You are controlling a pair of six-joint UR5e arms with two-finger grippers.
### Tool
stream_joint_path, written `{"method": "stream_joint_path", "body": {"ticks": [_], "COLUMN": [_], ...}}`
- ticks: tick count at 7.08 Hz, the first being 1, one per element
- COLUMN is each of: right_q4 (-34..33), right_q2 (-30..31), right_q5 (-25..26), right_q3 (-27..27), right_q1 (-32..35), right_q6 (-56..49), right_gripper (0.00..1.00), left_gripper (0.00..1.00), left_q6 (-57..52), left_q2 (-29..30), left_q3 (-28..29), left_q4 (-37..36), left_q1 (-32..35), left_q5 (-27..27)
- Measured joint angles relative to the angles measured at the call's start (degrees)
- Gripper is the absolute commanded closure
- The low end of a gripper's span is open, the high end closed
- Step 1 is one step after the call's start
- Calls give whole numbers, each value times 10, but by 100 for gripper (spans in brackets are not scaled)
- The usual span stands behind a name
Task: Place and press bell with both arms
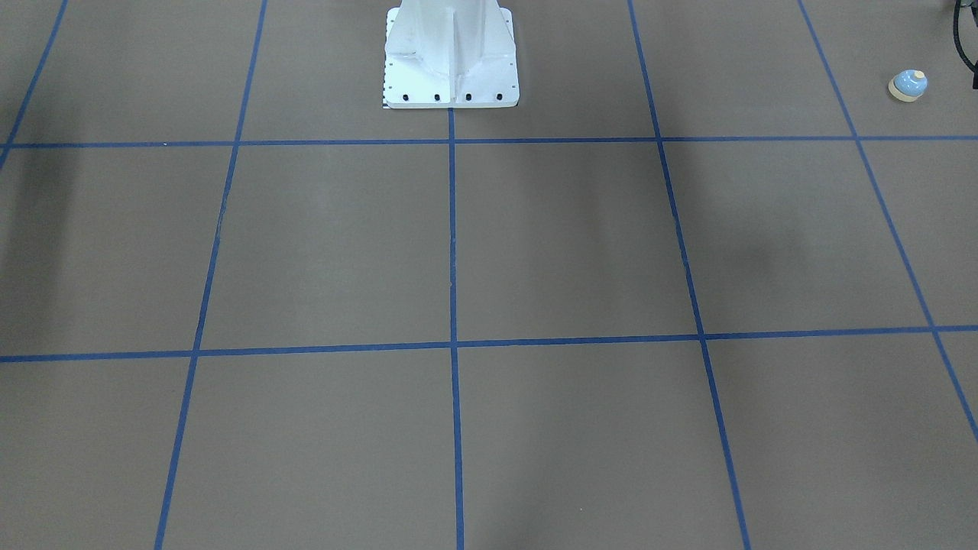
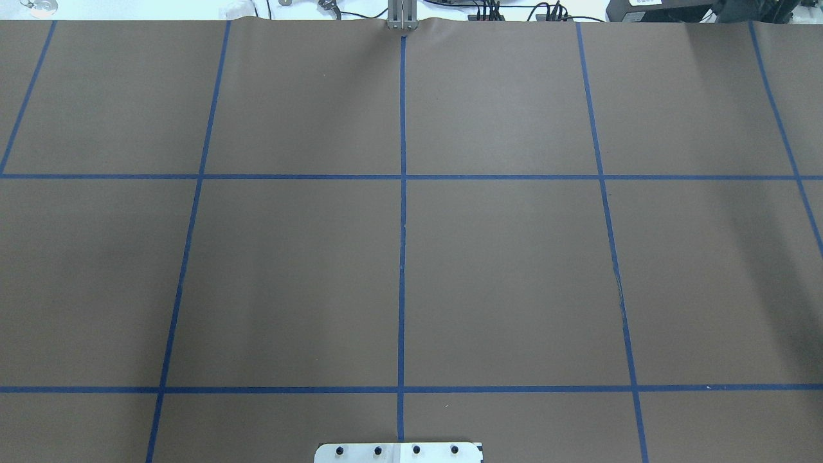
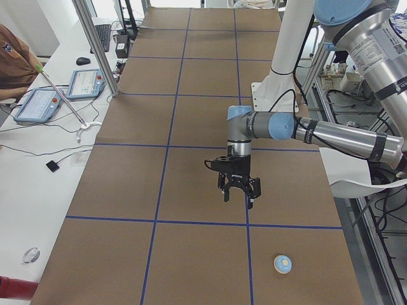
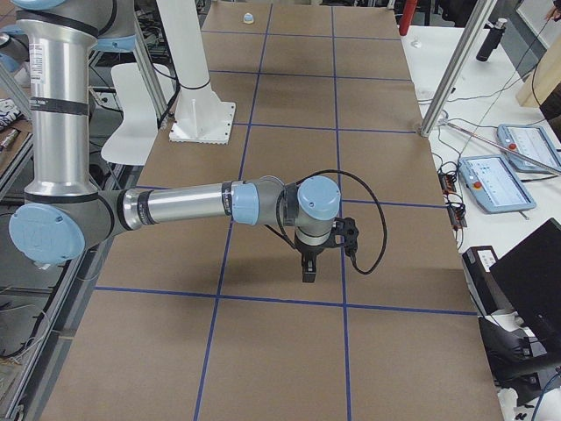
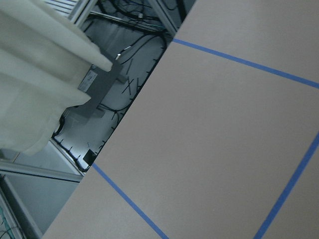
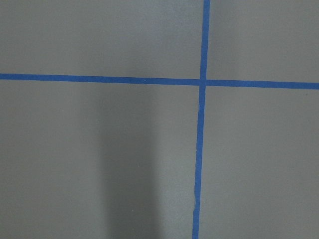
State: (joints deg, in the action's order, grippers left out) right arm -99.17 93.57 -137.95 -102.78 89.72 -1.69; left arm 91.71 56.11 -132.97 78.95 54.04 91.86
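Observation:
The light-blue bell (image 1: 908, 85) with a cream button stands upright on the brown table near its end on the robot's left. It also shows in the exterior left view (image 3: 283, 264) and, tiny, in the exterior right view (image 4: 248, 17). My left gripper (image 3: 236, 194) hangs fingers-down above the table, well away from the bell; it is open. My right gripper (image 4: 308, 270) hangs fingers-down over the table's other half, far from the bell; it is open. Neither gripper shows in the overhead, front or wrist views.
The white bolted pedestal (image 1: 451, 61) stands at the robot's side of the table. Blue tape lines (image 2: 402, 193) grid the brown cover. Metal posts (image 3: 95, 44) and a desk with tablets (image 3: 38, 105) line the operators' side. The left wrist view shows the table's edge (image 5: 134, 107).

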Motion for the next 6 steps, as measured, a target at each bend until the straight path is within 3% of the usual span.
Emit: {"method": "stream_joint_path", "body": {"ticks": [3, 6], "right_q4": [0, 1], "right_q2": [0, 0], "right_q5": [0, 0], "right_q3": [-5, -15], "right_q1": [0, -1], "right_q6": [-1, -1], "right_gripper": [0, 0], "left_gripper": [0, 0], "left_q6": [322, 570], "left_q2": [-32, -12], "left_q3": [66, 149], "left_q4": [2, 2], "left_q1": [-129, -245], "left_q5": [-7, 16]}}
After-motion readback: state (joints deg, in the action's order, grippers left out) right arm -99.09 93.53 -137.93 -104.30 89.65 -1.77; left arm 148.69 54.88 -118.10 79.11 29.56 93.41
